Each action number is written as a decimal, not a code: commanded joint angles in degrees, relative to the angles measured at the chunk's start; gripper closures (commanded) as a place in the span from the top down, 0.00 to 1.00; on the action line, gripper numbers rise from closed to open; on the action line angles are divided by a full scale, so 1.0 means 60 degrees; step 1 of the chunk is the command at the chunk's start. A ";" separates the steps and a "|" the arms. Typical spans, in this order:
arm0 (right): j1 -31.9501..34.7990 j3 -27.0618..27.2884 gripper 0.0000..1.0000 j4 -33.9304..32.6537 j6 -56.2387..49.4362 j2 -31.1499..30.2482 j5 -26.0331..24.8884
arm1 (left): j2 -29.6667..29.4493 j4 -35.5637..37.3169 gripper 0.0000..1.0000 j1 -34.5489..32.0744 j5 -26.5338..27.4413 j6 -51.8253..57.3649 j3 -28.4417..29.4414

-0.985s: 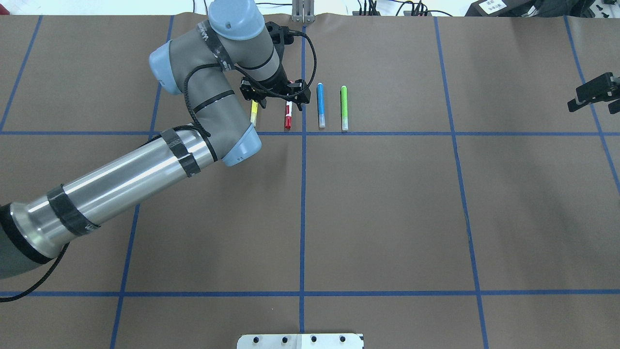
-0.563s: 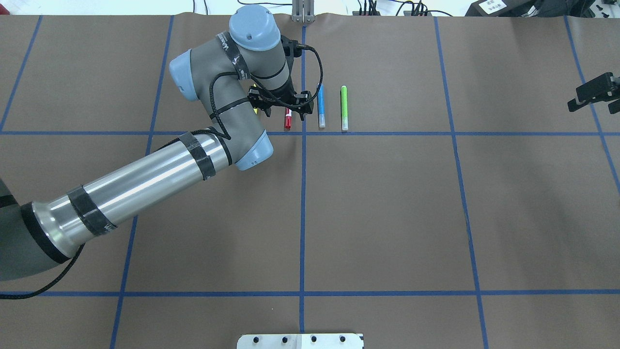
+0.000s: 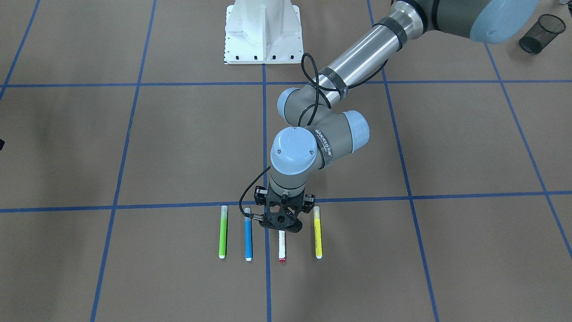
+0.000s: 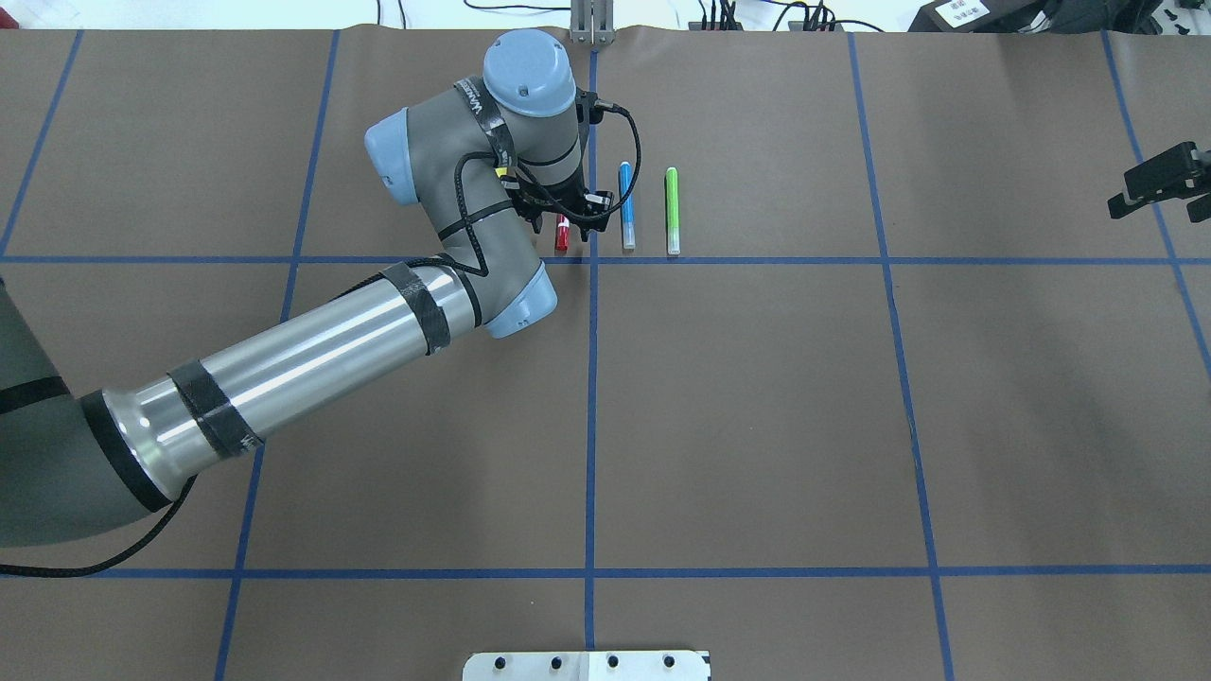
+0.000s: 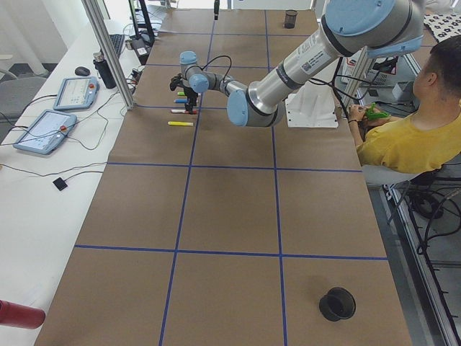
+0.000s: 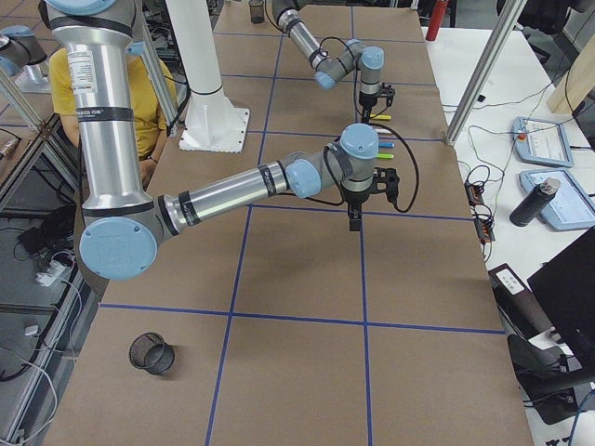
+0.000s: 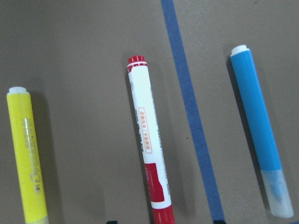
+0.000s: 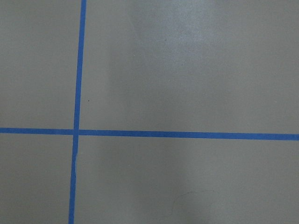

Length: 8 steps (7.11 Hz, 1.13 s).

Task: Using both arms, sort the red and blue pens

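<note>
The red pen (image 3: pixel 282 245) has a white barrel and lies on the brown table paper, with the blue pen (image 3: pixel 248 237) parallel beside it. My left gripper (image 3: pixel 281 223) hangs open just over the red pen's capped half, not touching it. From overhead only the red cap (image 4: pixel 562 236) shows below the left gripper (image 4: pixel 564 216), and the blue pen (image 4: pixel 625 203) lies just to its right. The left wrist view looks down on the red pen (image 7: pixel 148 154) and blue pen (image 7: pixel 259 135). My right gripper (image 4: pixel 1156 200) hovers open at the far right edge, over bare paper.
A green marker (image 3: pixel 222 235) and a yellow marker (image 3: pixel 317 235) flank the two pens in one row. The white pedestal (image 3: pixel 263 31) stands at the robot's side. A black mesh cup (image 3: pixel 541 27) sits far off. A seated person (image 5: pixel 403 137) is beside the table.
My left arm has come down and its wrist has turned, bringing the gripper closer to the red pen. The right gripper has stayed still.
</note>
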 commanded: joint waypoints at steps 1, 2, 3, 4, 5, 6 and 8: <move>-0.0001 -0.0012 1.00 0.0000 -0.0006 0.0000 0.0000 | -0.0033 0.0000 0.40 0.0042 0.0020 -0.0003 0.0106; -0.0001 -0.0012 1.00 0.0000 -0.0006 0.0000 0.0000 | -0.0034 0.0000 0.38 0.0057 0.0020 -0.0018 0.0106; -0.0001 -0.0012 1.00 0.0000 -0.0006 0.0014 0.0000 | -0.0034 0.0000 0.36 0.0101 0.0020 -0.0062 0.0106; -0.0001 -0.0012 1.00 0.0000 -0.0006 0.0000 0.0000 | -0.0034 0.0000 0.36 0.0116 0.0020 -0.0077 0.0106; -0.0001 -0.0012 1.00 0.0000 -0.0006 0.0000 0.0000 | -0.0034 0.0000 0.36 0.0130 0.0121 -0.0091 0.0106; -0.0001 -0.0012 1.00 0.0000 -0.0006 0.0014 0.0000 | -0.0019 0.0000 0.36 0.0145 0.0166 -0.0091 0.0106; -0.0001 -0.0012 1.00 0.0000 -0.0006 0.0000 0.0000 | -0.0019 0.0000 0.36 0.0174 0.0181 -0.0121 0.0106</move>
